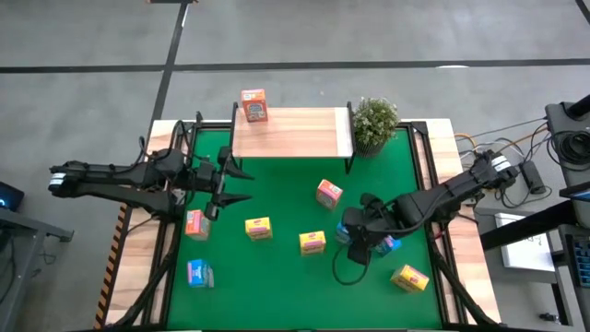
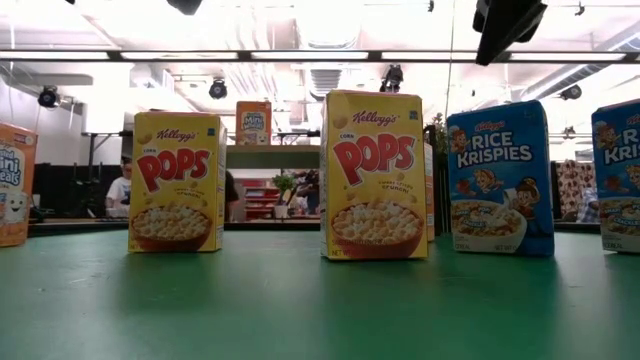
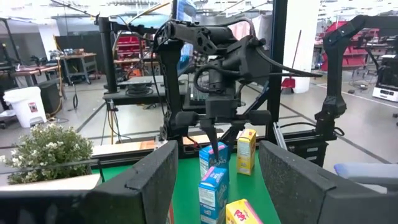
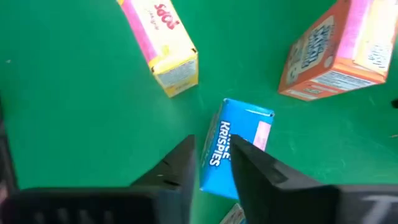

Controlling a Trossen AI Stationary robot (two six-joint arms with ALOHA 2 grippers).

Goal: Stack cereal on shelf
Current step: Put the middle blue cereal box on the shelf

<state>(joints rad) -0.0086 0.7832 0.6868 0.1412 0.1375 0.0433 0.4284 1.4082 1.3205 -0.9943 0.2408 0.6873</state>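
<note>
The light-wood shelf (image 1: 295, 134) stands at the mat's far edge with one orange-pink cereal box (image 1: 253, 104) upright on its left end. Several more boxes stand or lie on the green mat. My right gripper (image 1: 355, 238) hovers just above an upright blue Rice Krispies box (image 4: 233, 134), open by a narrow gap, with one fingertip over the box top, the other just off its edge, and green showing beside one fingertip. A second blue box (image 1: 388, 244) is beside it. My left gripper (image 1: 235, 184) waits open above the mat's left half.
On the mat are two yellow Pops boxes (image 1: 259, 228) (image 1: 312, 242), a third yellow one (image 1: 409, 278) near the right corner, orange-pink boxes (image 1: 328, 193) (image 1: 194, 223) and a blue box (image 1: 200, 273). A potted plant (image 1: 373, 122) stands by the shelf's right end.
</note>
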